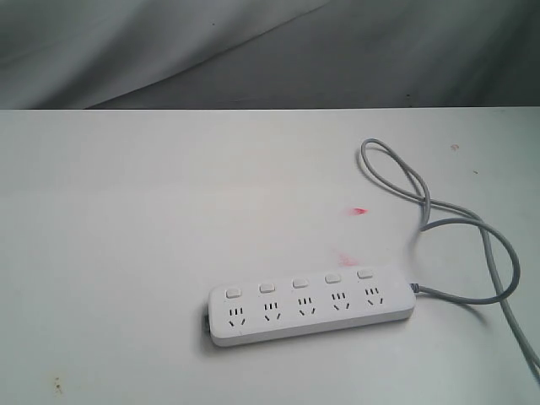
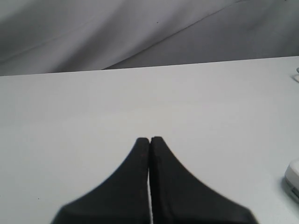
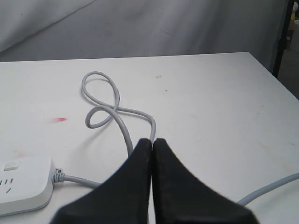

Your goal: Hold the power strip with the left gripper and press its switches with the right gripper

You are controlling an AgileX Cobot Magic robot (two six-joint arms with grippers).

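The white power strip [image 1: 310,305] lies flat on the white table, sockets up, with its row of small white switches [image 1: 299,283] along the far side. Its grey cord [image 1: 439,224] leaves the right end and loops away to the right. Neither arm shows in the exterior view. In the left wrist view my left gripper [image 2: 149,139] is shut with nothing in it, above bare table; the strip's rounded end [image 2: 293,177] peeks in at the frame edge. My right gripper [image 3: 152,140] is also shut and empty, above the cord [image 3: 105,105], with the strip's cord end [image 3: 23,184] off to one side.
The white table [image 1: 126,236] carries small red marks [image 1: 359,210] behind the strip. A grey cloth backdrop [image 1: 270,51] hangs beyond the table's far edge. The table's corner and side edge [image 3: 275,79] show in the right wrist view.
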